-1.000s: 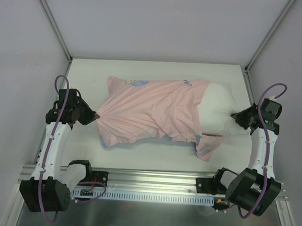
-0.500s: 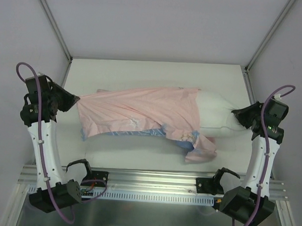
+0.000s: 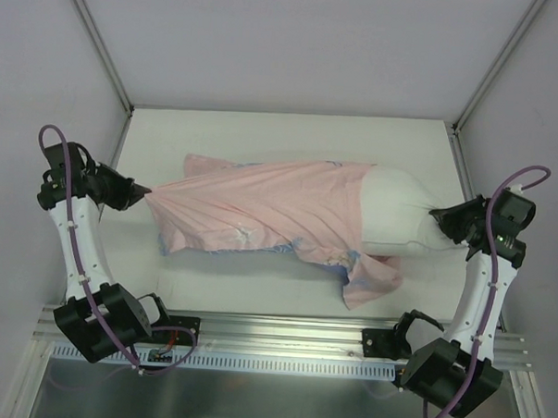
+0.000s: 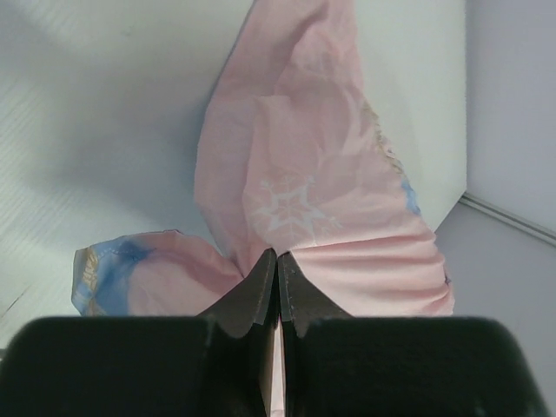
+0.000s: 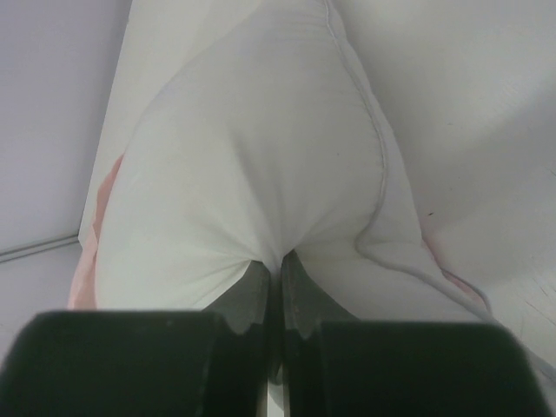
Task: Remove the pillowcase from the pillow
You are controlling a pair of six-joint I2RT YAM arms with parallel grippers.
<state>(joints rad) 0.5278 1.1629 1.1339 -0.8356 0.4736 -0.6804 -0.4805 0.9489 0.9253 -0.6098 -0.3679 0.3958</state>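
Tug-of-war on the table [image 3: 291, 140]: left gripper [image 3: 143, 192] clamped tight on the pink pillowcase [image 3: 269, 213], right gripper [image 3: 436, 216] pinching the half-bared white pillow [image 3: 399, 210], apparently anchoring it so the cover slides off.
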